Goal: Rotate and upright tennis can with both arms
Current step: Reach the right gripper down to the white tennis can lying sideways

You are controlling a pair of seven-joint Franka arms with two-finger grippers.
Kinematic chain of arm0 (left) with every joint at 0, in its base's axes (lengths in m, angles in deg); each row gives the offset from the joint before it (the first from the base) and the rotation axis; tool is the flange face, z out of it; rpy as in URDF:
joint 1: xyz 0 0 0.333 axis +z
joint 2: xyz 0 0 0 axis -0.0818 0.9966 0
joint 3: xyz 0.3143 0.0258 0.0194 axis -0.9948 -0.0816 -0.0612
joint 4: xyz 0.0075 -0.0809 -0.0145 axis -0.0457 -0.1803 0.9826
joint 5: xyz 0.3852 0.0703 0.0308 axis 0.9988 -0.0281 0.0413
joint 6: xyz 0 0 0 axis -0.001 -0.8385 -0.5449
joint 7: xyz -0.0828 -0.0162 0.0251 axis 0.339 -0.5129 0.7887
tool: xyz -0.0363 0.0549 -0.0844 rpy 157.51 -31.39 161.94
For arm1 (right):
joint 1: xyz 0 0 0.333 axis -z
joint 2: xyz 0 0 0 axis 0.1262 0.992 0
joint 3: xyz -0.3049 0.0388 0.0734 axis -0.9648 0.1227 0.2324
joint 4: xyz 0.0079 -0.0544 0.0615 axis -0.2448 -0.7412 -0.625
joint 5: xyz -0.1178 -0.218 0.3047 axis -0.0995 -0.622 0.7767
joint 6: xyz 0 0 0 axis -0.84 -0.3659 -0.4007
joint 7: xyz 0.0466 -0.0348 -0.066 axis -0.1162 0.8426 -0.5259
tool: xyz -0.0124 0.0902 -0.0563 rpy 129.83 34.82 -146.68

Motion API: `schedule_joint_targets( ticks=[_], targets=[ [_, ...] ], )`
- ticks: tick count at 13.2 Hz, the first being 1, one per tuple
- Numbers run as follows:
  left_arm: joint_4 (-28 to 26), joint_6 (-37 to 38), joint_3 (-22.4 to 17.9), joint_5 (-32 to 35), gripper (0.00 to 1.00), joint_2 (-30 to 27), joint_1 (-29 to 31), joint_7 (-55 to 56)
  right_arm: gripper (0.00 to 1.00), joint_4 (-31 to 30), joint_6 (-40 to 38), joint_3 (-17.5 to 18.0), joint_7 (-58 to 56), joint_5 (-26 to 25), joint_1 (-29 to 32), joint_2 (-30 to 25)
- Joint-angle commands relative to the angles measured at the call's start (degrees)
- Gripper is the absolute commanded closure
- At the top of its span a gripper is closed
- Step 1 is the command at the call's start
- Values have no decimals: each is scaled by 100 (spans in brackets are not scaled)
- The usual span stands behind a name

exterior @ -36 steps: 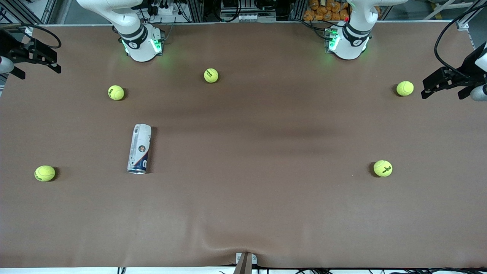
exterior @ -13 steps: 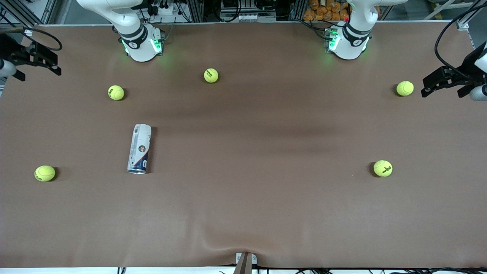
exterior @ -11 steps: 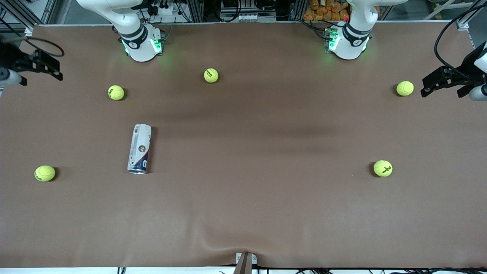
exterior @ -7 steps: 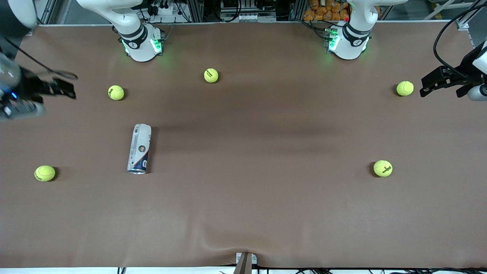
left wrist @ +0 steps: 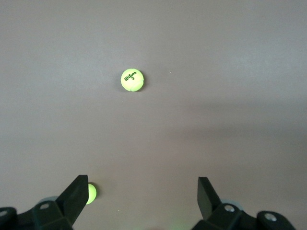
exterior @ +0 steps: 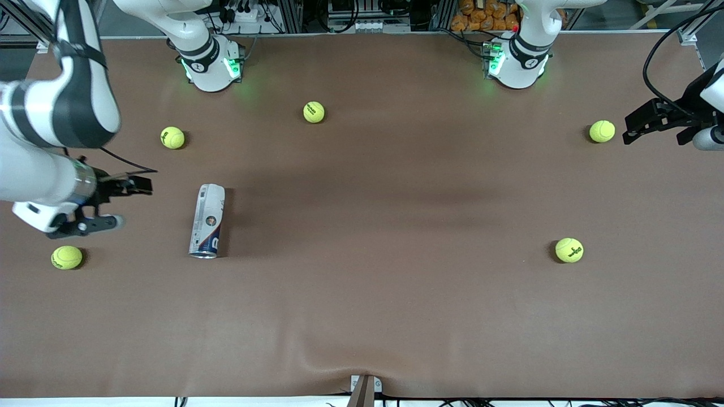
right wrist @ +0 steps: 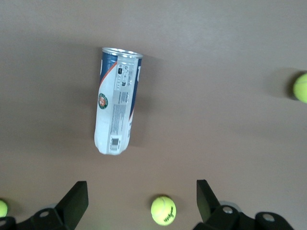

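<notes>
A slim white-and-navy tennis can (exterior: pixel 207 221) with a metal rim is seen lying on its side on the brown table (exterior: pixel 362 294), untouched. The right gripper (exterior: pixel 116 202) is held open beside it; the left gripper (exterior: pixel 650 121) waits open near the left arm's table end. Rotating and uprighting are not yet begun.

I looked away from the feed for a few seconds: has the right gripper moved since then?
Yes. The right gripper, open, has swung in from the table edge at the right arm's end and now hangs beside the lying tennis can.
</notes>
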Motion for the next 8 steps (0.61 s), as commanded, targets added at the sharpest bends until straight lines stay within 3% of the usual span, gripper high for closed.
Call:
schedule_joint_targets(
  ticks=[1,4,8],
  targets=[
    [57,88,38,18,0,5,8,27,0,-788,730,-10,49,394,4,-139],
    [48,88,47,18,0,5,-1,19,0,-1167,1329,-10,49,439,-4,-8],
    [39,88,47,18,0,5,8,19,0,-1194,1831,-1,286,675,-109,449]
  ],
)
